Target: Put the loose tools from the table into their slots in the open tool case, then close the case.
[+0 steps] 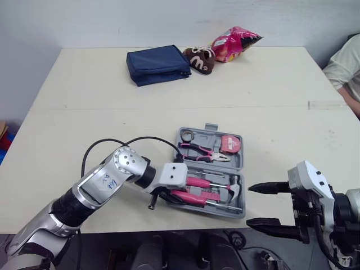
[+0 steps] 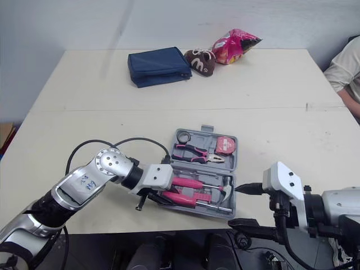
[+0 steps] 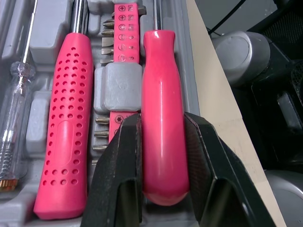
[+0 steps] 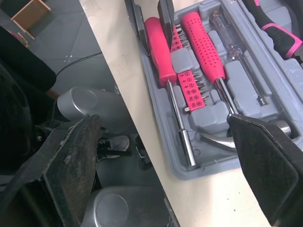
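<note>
Right pincer (image 1: pixel 250 206) hangs spread, near right. Left pincer (image 3: pixel 162 122) pinches the pink screwdriver (image 3: pixel 161 71) in the tool case (image 4: pixel 208 113); released crooked, it could sit proud, blocking closure.

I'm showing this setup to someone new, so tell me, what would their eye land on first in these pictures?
The open grey tool case near the table's front edge, full of pink handles, stands out first. The left tool is shut on the smooth pink screwdriver in the case's front slot; the right tool hangs open off the case's right end. A navy pouch and pink snack bag lie at the far side.
</note>
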Action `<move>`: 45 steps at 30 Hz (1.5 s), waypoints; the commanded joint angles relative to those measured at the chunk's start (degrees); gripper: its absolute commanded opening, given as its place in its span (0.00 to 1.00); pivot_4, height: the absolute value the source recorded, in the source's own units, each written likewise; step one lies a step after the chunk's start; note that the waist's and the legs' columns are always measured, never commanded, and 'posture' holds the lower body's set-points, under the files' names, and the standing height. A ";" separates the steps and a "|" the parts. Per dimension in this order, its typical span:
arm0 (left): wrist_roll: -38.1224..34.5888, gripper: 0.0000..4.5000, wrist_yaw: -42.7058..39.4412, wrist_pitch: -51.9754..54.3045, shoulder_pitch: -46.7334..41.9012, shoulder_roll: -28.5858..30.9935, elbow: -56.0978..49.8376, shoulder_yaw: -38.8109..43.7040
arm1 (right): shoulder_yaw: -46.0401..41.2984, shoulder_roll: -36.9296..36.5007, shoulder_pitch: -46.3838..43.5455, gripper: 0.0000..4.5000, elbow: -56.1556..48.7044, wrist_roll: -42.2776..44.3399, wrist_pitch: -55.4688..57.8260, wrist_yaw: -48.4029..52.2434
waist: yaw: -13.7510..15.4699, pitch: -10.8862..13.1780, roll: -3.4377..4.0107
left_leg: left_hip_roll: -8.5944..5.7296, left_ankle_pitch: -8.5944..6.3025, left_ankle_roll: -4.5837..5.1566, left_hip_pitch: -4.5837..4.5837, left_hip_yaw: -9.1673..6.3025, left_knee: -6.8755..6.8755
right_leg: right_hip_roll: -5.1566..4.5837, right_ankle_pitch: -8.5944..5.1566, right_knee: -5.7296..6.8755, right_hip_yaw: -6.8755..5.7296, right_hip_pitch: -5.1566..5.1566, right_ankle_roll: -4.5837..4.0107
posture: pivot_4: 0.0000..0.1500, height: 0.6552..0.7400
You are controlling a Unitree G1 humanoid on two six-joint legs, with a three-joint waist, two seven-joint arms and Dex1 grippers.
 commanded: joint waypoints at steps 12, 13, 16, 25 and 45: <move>-6.39 0.71 -2.19 4.42 0.25 0.81 -5.54 6.32 | 2.72 1.06 -2.59 1.00 -0.31 -0.69 -2.29 -1.37 | -0.10 0.00 0.00 | 0.01 0.02 -0.02 0.03 -0.01 0.01 | 0.01 0.00 0.03 0.00 0.03 0.00 | 1.00 0.93; -6.64 0.71 -1.85 4.05 0.57 0.44 -5.34 6.69 | 3.02 1.19 -2.80 1.00 -0.24 -0.76 -2.48 -1.58 | -0.07 0.00 0.00 | 0.00 0.02 -0.02 0.04 0.00 0.01 | 0.01 0.00 0.03 0.00 0.03 0.00 | 1.00 0.93; -9.89 0.59 -0.39 -0.39 3.61 -4.03 -3.15 10.97 | 3.35 1.90 -3.40 1.00 -0.20 -0.07 -2.72 -2.23 | -0.02 -0.01 0.00 | -0.02 0.02 -0.01 0.05 -0.02 0.02 | 0.02 0.00 0.04 -0.02 0.08 0.00 | 1.00 0.93; -9.06 0.01 -2.33 -9.25 8.19 -9.07 5.10 9.96 | 4.11 2.00 -4.61 1.00 -0.74 1.48 -2.57 -2.35 | -0.04 -0.01 0.00 | -0.01 0.03 0.00 0.20 -0.10 0.05 | -0.02 0.01 -0.02 -0.09 0.30 0.02 | 1.00 0.93; -0.40 0.01 -1.32 -8.36 9.64 -6.84 7.34 2.52 | 2.70 1.98 -1.65 1.00 -1.31 -0.81 -3.07 -1.81 | -0.07 -1.23 -0.03 | 0.04 -0.04 0.04 0.49 -0.29 0.02 | -0.29 0.01 -0.22 -0.18 0.69 0.01 | 1.00 0.93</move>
